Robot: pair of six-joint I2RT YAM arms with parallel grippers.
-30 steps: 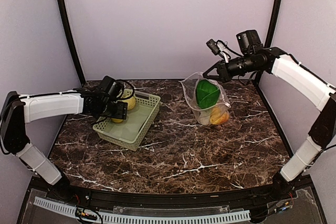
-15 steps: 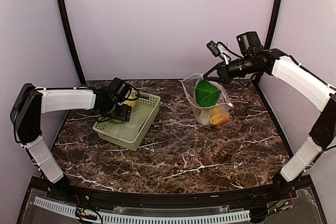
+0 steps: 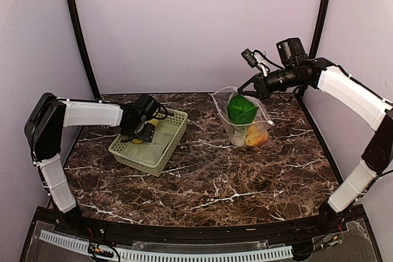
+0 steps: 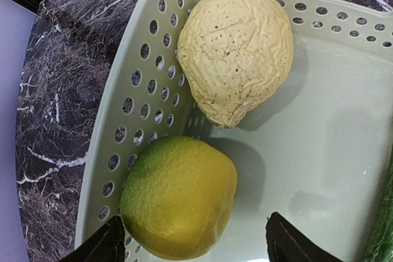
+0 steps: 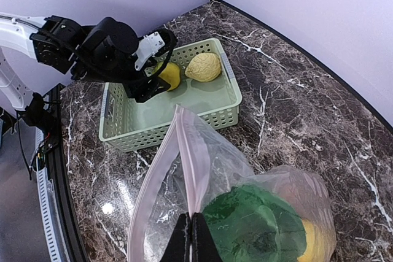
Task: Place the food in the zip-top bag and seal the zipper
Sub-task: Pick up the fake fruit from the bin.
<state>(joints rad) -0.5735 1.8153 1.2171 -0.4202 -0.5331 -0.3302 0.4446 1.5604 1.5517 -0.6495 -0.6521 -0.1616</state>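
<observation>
Loading step: left gripper (image 4: 195, 245), jaws spread, hovers over the lemon (image 4: 178, 197) in the basket (image 4: 126, 118); right gripper (image 5: 191, 240), pinched on the bag (image 5: 163, 194) rim, holds it upright. Next: close on lemon, carry to bag.

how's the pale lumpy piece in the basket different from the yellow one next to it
Colour: the pale piece is cream all over; the yellow piece shades to green on one side. Surface: the pale piece is wrinkled and pitted; the yellow piece is smooth. Both are rounded, similar in size, side by side against the wall of the basket.
</observation>
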